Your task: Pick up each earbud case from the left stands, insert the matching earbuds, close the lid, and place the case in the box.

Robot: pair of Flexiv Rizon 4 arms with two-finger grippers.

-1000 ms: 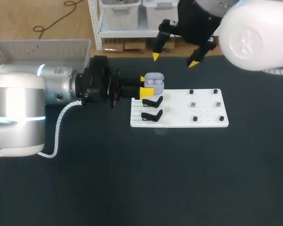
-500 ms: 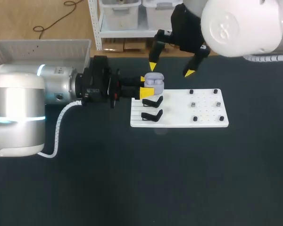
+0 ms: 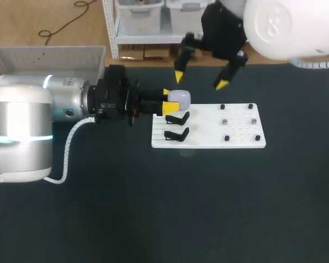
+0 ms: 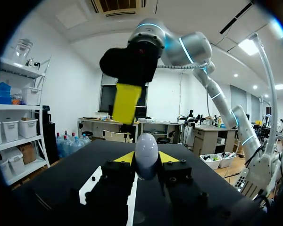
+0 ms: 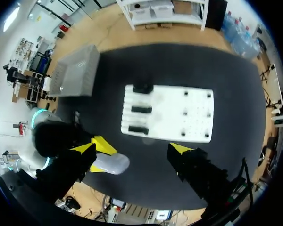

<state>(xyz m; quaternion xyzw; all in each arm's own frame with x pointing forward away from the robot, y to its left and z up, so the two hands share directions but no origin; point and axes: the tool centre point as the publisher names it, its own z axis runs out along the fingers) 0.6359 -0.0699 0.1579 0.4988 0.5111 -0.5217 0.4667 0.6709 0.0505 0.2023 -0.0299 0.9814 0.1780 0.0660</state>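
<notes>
A lavender earbud case [image 3: 180, 97] with its lid down is held off the table beside the white board's [image 3: 208, 141] far left corner. My left gripper [image 3: 167, 102] is shut on it from both sides. In the left wrist view the case [image 4: 146, 154] stands between the yellow tips of the left gripper [image 4: 146, 159]. My right gripper [image 3: 200, 80] hangs open just above and behind the case, one yellow fingertip [image 4: 126, 102] close over the lid. In the right wrist view the case [image 5: 112, 163] lies beside one tip of the right gripper [image 5: 140, 147].
Three black stands [image 3: 177, 118] [image 3: 176, 134] sit on the board's left part, with small black pegs [image 3: 251, 107] on its right part. A grey box [image 3: 49, 57] stands at the table's far left. Dark table spreads in front of the board.
The case's lid was up with white earbuds showing; now it is down. My right gripper came down a little above the case. The left arm kept still.
</notes>
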